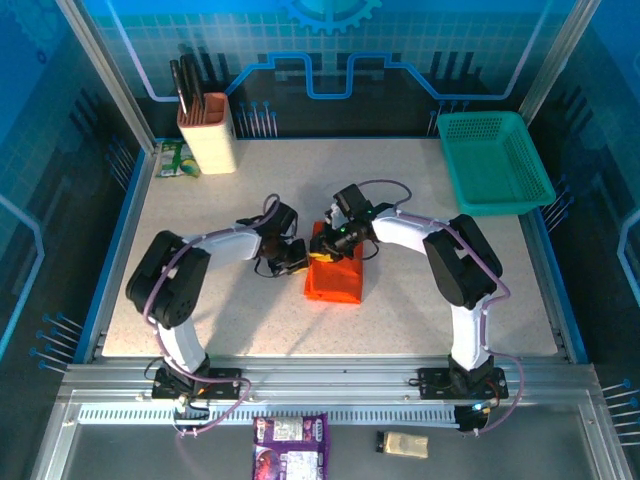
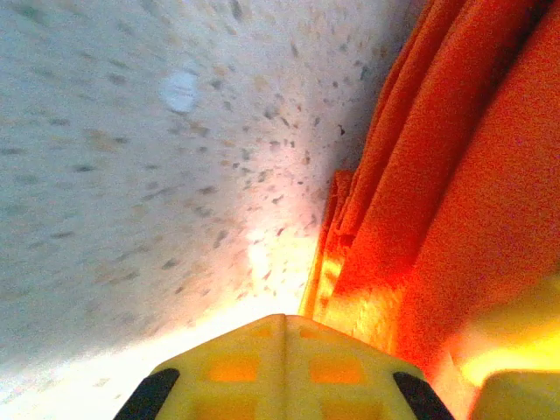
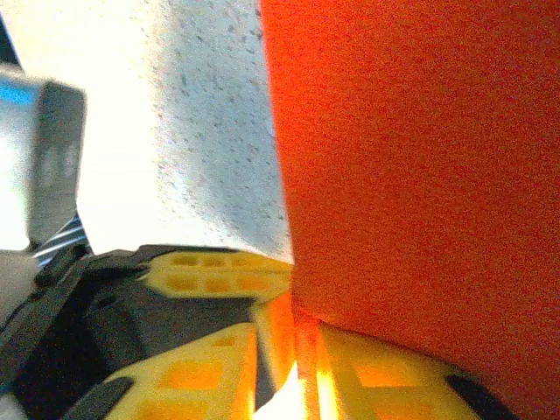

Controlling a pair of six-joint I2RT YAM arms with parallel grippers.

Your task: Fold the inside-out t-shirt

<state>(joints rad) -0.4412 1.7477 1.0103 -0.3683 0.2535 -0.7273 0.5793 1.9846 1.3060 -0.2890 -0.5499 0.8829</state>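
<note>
- Around the table stand blue panels printed with gear and circuit lines, held in a pale metal frame.
- Across the middle of the frame lies the speckled light table [image 1: 400, 325], blue-edged, with a slotted metal rail along its bottom side.
- From the bottom of the frame the left arm [image 1: 180, 280] and right arm [image 1: 455, 260] bend inward to meet at the centre.
- At the upper right sits a teal mesh basket [image 1: 490, 117], well apart from the work.
- At the centre lies the inside-out t-shirt [image 1: 335, 282], a compact orange rectangle; I judge the folding is nearly done, with the last fold being settled.
- At the upper left stands a beige holder [image 1: 207, 140] with dark handles, a green packet [image 1: 178, 158] beside it.
- On the shirt's left edge, the right gripper [image 1: 325, 245] has its jaws narrow, a fold of cloth between them; I cannot tell whether it pinches or lets go.
- Just left of the shirt, the left gripper [image 1: 293, 258] is closed, most likely on the cloth edge.
- The next move, I think, calls for freeing the cloth and lifting straight up so the layers don't drag.
</note>
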